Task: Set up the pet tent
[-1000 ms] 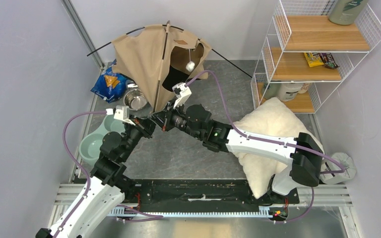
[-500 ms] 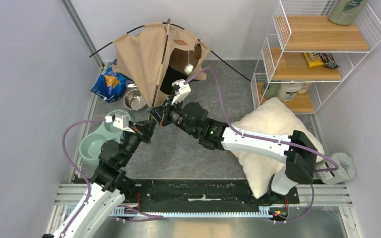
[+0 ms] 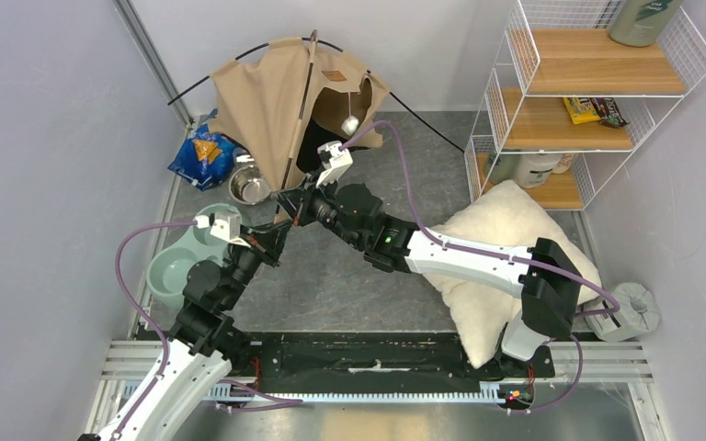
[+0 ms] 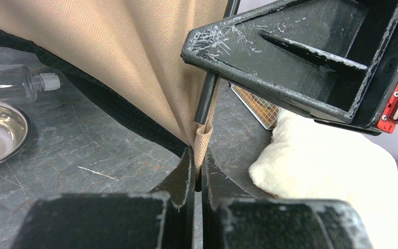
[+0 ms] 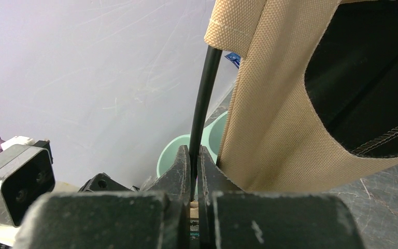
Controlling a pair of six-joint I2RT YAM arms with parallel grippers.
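Grey marbled tabletop (image 3: 331, 285), white walls all round; the pet tent (image 3: 262, 101) stands slumped just beyond both grippers, near the back wall, dark doorway on its right face. At the tent's near hem the left gripper (image 4: 197, 174) is pressed together on the tan corner tab (image 4: 203, 139), right where the black pole (image 5: 203, 93) enters it, and the right gripper (image 5: 194, 171) sits just above, jaws nipped tight on the pole, canvas hanging just right of it. Fluffy pillow (image 3: 501, 257) lies under the right forearm; steel bowl (image 3: 251, 187) just left of the right gripper.
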